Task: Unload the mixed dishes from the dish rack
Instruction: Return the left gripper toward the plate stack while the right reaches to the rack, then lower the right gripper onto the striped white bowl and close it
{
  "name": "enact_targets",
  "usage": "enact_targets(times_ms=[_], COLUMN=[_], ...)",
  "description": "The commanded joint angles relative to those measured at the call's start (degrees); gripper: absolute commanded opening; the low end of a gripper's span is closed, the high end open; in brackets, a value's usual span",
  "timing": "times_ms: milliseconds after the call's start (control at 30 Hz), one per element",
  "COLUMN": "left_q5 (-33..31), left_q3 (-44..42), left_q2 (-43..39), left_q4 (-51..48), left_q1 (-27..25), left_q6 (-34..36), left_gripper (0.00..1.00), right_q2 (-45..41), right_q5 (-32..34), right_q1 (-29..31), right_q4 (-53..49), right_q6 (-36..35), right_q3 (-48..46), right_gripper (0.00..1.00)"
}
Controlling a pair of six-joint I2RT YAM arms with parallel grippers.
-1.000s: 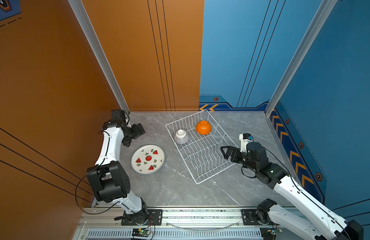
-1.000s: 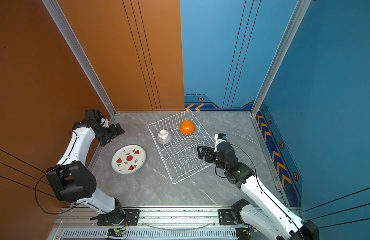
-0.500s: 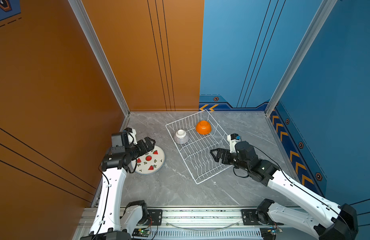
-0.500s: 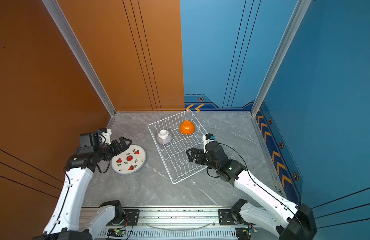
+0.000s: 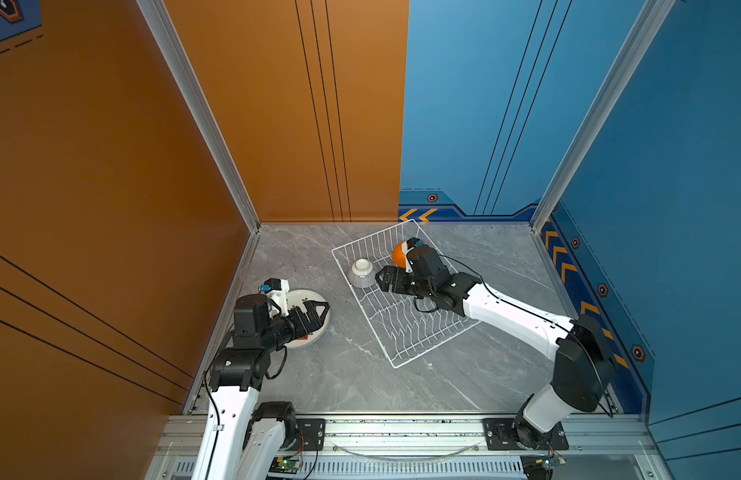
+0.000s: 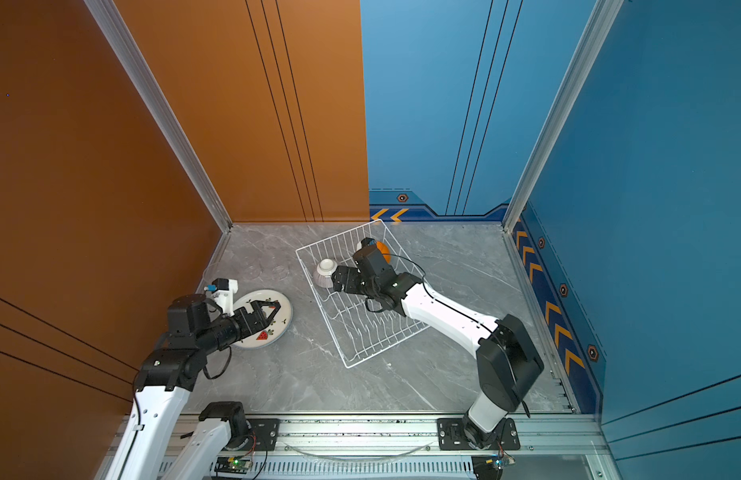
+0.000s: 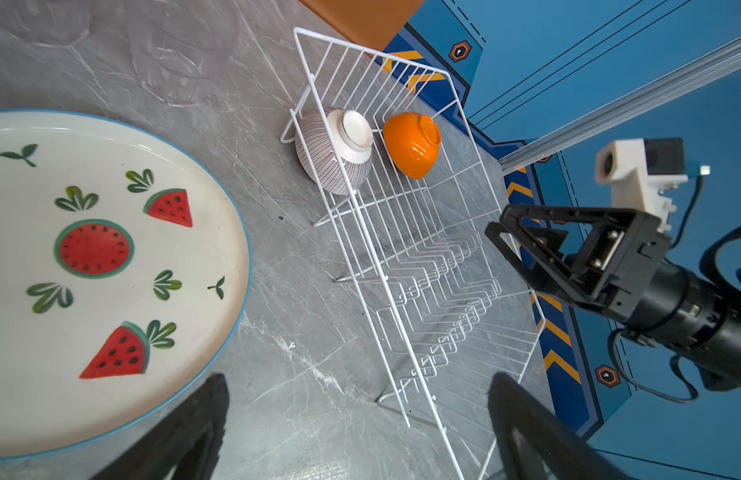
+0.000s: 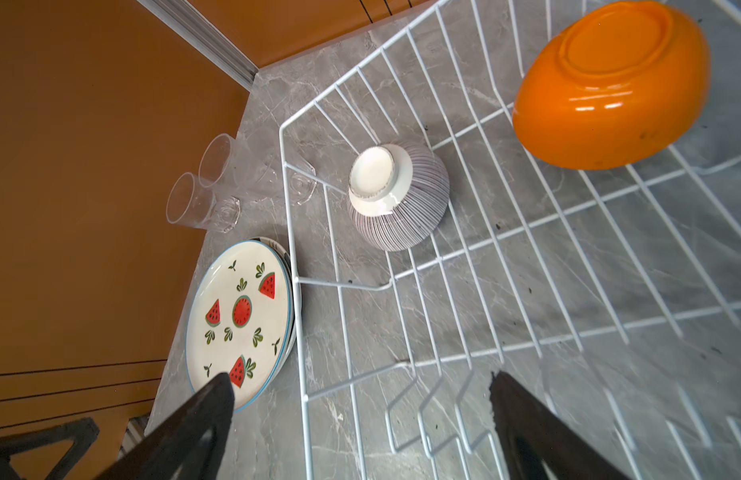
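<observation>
1. Your left gripper (image 5: 323, 316) hangs wide open and empty over the watermelon plate (image 5: 308, 296). The plate lies flat on the counter (image 5: 360, 386), left of the dish rack (image 5: 402, 332). A second plate seems to lie beneath it, though only an edge shows.
2. Your right gripper (image 5: 380, 281) is spread wide, holding nothing, high above the rack, still short of the striped bowl (image 5: 362, 272).
3. That bowl and the orange bowl (image 5: 397, 255) sit foot-up at the rack's far end.
4. Clear glasses (image 8: 202, 187) are on the counter outside the rack, by the orange wall (image 5: 111, 187).
</observation>
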Motion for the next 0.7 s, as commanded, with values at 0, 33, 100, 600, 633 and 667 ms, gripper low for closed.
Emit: enact_targets(times_ms=[0, 33, 100, 600, 633, 667], left_q5=[-0.15, 0.10, 0.42, -1.41, -1.35, -1.36], left_q3=[0.44, 0.71, 1.26, -1.75, -1.80, -1.86], left_q2=[2.10, 2.65, 3.19, 2.42, 2.73, 3.16], left_q4=[2.31, 2.95, 4.16, 9.66, 9.89, 10.06], left_q1=[-1.74, -2.36, -3.56, -4.85, -4.86, -4.93], left_q6=[-1.26, -1.67, -2.64, -6.52, -6.50, -6.50], left_gripper=[0.98, 0.98, 0.98, 0.98, 0.98, 0.98], right_q2=[5.93, 7.79, 11.93, 29.58, 30.04, 30.61], right_q5=[0.64, -0.26, -1.64, -8.10, -8.43, -8.83], right_q1=[-1.25, -1.62, -2.24, -6.64, -6.63, -6.69], right_q4=[0.47, 0.85, 2.02, 8.97, 8.92, 8.87], right_q6=[-1.33, -1.16, -0.57, 4.78, 4.71, 4.72], right_q3=[5.09, 6.41, 9.09, 18.57, 19.02, 19.49], right_gripper=[0.95, 0.95, 0.95, 0.95, 0.95, 0.95])
